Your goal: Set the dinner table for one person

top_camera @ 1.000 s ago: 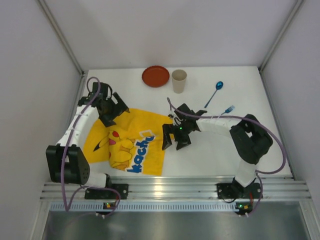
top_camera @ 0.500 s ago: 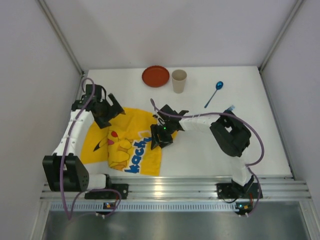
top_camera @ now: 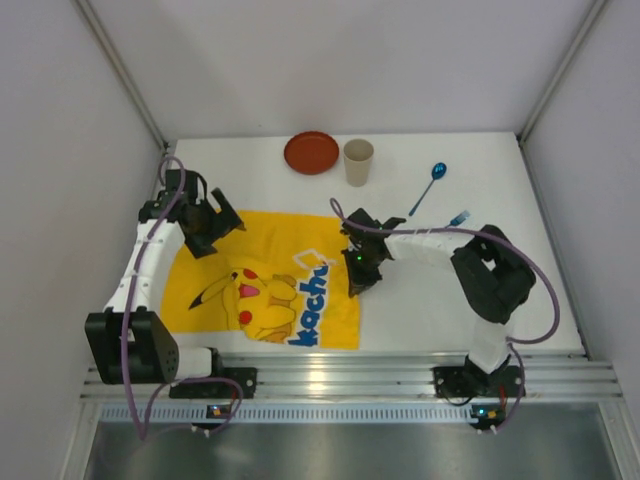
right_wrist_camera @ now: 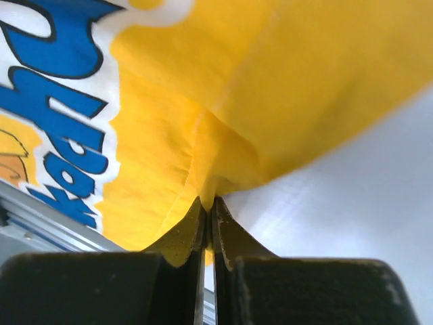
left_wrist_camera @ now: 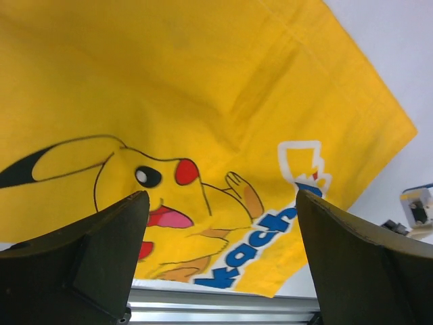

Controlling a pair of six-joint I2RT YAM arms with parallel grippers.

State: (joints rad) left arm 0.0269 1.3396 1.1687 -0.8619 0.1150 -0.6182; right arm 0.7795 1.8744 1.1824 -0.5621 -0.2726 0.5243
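Note:
On the white dinner table (top_camera: 440, 300) lies a yellow Pikachu cloth mat (top_camera: 260, 285), spread left of centre. My right gripper (top_camera: 357, 283) is shut on the mat's right edge; in the right wrist view its jaws (right_wrist_camera: 210, 202) pinch a fold of the yellow cloth (right_wrist_camera: 270, 101) just above the tabletop (right_wrist_camera: 352, 189). My left gripper (top_camera: 212, 232) hovers open over the mat's far left corner. Between its wide-apart fingers (left_wrist_camera: 220, 203), the mat (left_wrist_camera: 203, 101) shows with nothing gripped.
A red-brown plate (top_camera: 311, 153) and a beige cup (top_camera: 358, 162) stand at the far edge. A blue spoon (top_camera: 428, 186) and a small blue-and-white utensil (top_camera: 458, 218) lie to the right. The aluminium rail (top_camera: 350, 378) runs along the near edge. White walls enclose three sides.
My right gripper reached left onto the mat, shut on its right edge and drew it rightward, spreading the cloth wider. The left gripper drew back slightly toward the far left and stayed open.

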